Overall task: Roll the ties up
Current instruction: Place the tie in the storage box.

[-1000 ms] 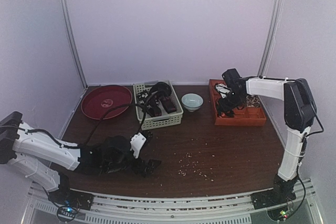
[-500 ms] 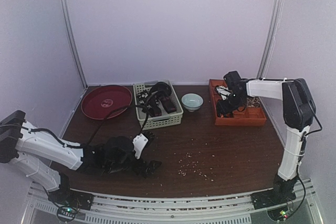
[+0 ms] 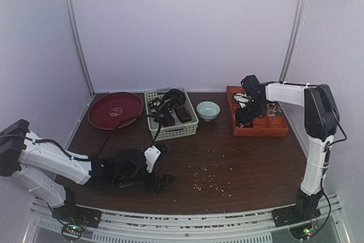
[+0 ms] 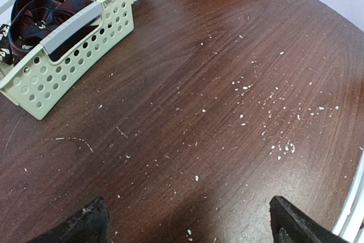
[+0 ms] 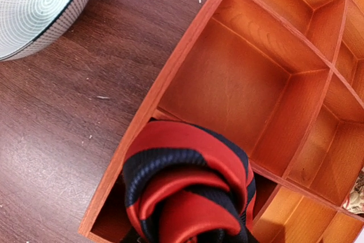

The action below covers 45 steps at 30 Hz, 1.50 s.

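This looks like a robot lab cell, not a home. Plain pale walls (image 3: 187, 27) framed by metal poles (image 3: 77, 32) box me in. My two arms (image 3: 51, 157) are bolted to an aluminium rail (image 3: 182, 223) at the bench (image 3: 256, 157) edge. A plate (image 3: 96, 120), basket (image 3: 170, 134), bowl (image 3: 208, 110) and tray (image 3: 261, 131) sit on it.

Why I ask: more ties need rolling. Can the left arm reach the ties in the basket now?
Probably yes: the left arm has open, empty jaws, only tabletop lies between them and the open-topped basket, and the ties lie uncovered there.
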Available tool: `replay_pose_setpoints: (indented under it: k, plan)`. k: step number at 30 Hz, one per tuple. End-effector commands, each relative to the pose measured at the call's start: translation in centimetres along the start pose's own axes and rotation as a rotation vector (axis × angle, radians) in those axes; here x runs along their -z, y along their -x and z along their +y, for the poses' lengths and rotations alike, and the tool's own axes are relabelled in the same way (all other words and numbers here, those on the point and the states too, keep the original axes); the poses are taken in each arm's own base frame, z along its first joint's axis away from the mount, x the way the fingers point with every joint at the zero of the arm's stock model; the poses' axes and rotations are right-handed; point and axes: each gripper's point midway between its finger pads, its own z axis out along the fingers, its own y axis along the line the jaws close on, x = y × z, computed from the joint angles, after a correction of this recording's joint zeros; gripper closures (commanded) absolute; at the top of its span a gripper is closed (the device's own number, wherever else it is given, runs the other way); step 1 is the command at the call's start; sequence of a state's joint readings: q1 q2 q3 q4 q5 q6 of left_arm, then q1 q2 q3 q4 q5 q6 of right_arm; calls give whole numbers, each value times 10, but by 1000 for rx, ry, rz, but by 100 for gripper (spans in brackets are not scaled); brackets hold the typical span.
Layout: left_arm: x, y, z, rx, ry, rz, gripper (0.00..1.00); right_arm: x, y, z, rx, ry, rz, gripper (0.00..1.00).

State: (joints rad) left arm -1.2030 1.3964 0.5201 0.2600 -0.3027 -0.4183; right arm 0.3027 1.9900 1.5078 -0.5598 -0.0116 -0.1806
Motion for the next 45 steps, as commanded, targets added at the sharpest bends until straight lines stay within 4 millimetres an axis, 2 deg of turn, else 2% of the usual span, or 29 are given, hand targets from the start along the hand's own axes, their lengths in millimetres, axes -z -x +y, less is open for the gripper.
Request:
replay_pose_setpoints:
  k: [1, 6, 12, 23, 31, 34, 40, 45]
  plan:
    - [0, 10, 5, 14, 27, -23, 2, -14, -17, -8, 68, -34, 103, 67]
    - [0, 10, 7, 6, 45, -19, 2, -33, -30, -1, 120, 1, 174, 67]
    - [-3, 7, 8, 12, 49, -17, 2, -47, -46, 18, 188, 76, 218, 67]
    - [-4, 10, 9, 9, 61, -14, 2, -59, -46, 19, 201, 68, 206, 67]
    - [4, 11, 13, 31, 67, -32, 2, -56, -52, 21, 248, 72, 182, 66]
    - [7, 13, 13, 38, 64, -38, 2, -51, -48, 21, 225, 77, 181, 57]
    - [12, 16, 14, 58, 60, -51, 2, -25, -29, 18, 163, 55, 88, 41]
    - [14, 16, 15, 73, 59, -55, 2, -15, -21, 13, 134, 31, 53, 35]
